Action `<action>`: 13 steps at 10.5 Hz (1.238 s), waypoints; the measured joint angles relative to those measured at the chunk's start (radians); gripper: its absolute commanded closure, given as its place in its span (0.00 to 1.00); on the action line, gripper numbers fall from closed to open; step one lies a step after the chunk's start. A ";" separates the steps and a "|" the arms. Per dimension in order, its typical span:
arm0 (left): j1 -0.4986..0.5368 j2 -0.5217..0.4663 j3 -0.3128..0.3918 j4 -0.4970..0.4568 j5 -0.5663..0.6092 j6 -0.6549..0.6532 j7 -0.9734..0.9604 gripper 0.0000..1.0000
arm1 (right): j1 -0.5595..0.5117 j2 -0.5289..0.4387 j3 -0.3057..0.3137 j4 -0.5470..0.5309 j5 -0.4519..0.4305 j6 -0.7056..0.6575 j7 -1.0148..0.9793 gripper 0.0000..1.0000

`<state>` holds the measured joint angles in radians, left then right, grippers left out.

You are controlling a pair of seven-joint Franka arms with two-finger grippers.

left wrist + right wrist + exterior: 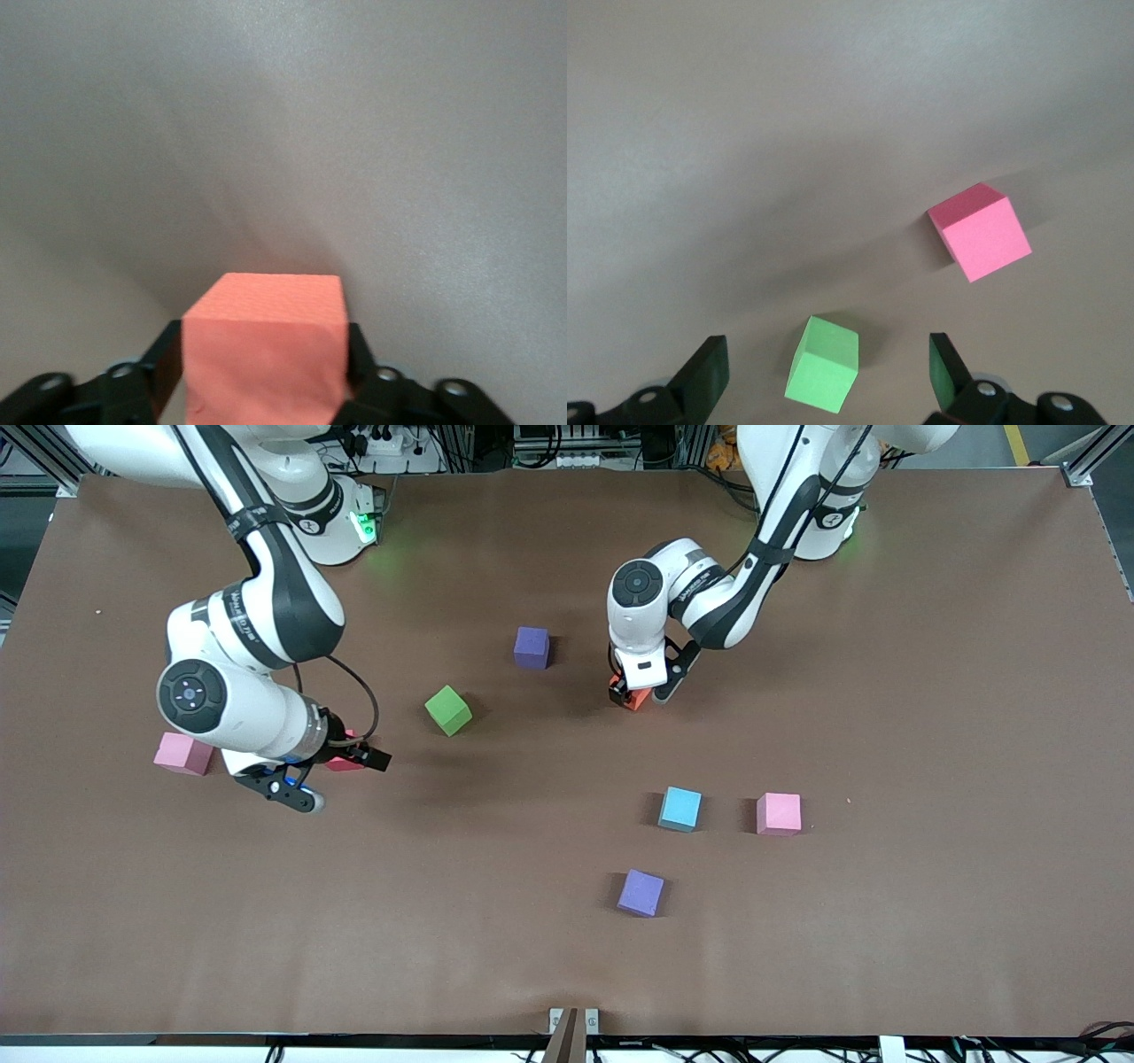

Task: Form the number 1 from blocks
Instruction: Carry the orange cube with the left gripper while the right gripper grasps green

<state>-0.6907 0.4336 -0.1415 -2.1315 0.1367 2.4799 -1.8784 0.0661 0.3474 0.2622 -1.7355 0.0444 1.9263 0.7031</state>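
Nearest, lot by lot, on the brown bench (930,691):

1. Violet cube (640,893), alone, nearest the front camera, with bare bench all round it and well apart from both sets of jaws.
2. Light blue block (680,809) and a pink cube (779,814), side by side with a gap between them. Both are nearer the camera than the left jaws, with open room on every side.
3. Right gripper (341,778): arm bent low at its end of the bench, wrist tilted, held above the surface. Jaws spread wide and holding nothing.
4. Crimson red block (339,763), partly hidden beneath the right jaws.
5. Second pink cube (183,754), just beside the right wrist, toward the bench edge.
6. Green block (448,710), turned askew, near the right jaws and toward the bench middle. It shows between the open jaws in the right wrist view.
7. Left gripper (638,691): forearm folded, wrist pointing straight down, low at the bench.
8. Orange-red block (266,345), between the left jaws, which are still closing on it.
9. Dark purple block (532,647), farthest, near the left jaws with clear surface around it.
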 measured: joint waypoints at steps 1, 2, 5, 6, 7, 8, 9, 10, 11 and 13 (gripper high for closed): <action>0.000 -0.001 0.000 0.004 0.008 0.005 0.007 1.00 | 0.022 0.001 0.000 -0.008 0.001 -0.004 0.004 0.00; 0.000 0.000 -0.002 0.015 0.032 0.011 0.042 1.00 | 0.051 0.003 0.000 -0.025 0.002 -0.004 0.027 0.00; -0.004 0.033 -0.007 0.159 0.051 0.018 0.357 1.00 | 0.113 0.013 0.002 -0.133 0.047 0.068 0.113 0.00; -0.008 0.080 -0.008 0.242 0.051 0.017 0.451 1.00 | 0.132 0.017 0.006 -0.176 0.066 0.116 0.118 0.00; -0.019 0.140 -0.009 0.322 0.051 0.015 0.520 1.00 | 0.148 0.019 0.019 -0.209 0.073 0.158 0.140 0.00; -0.041 0.210 -0.013 0.406 0.051 0.001 0.574 1.00 | 0.161 0.021 0.037 -0.237 0.073 0.194 0.180 0.00; -0.067 0.270 -0.014 0.483 0.051 -0.035 0.608 1.00 | 0.167 0.021 0.051 -0.262 0.073 0.217 0.204 0.00; -0.086 0.314 -0.015 0.558 0.051 -0.092 0.631 1.00 | 0.169 0.021 0.058 -0.289 0.073 0.239 0.214 0.00; -0.101 0.342 -0.017 0.622 0.051 -0.146 0.642 1.00 | 0.168 0.021 0.057 -0.314 0.073 0.259 0.215 0.00; -0.134 0.361 -0.019 0.679 0.051 -0.196 0.661 1.00 | 0.167 0.021 0.056 -0.352 0.073 0.291 0.215 0.00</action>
<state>-0.8251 0.7948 -0.1609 -1.4520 0.1881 2.2843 -1.2178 0.2326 0.3689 0.3178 -2.0876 0.1175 2.2171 0.9185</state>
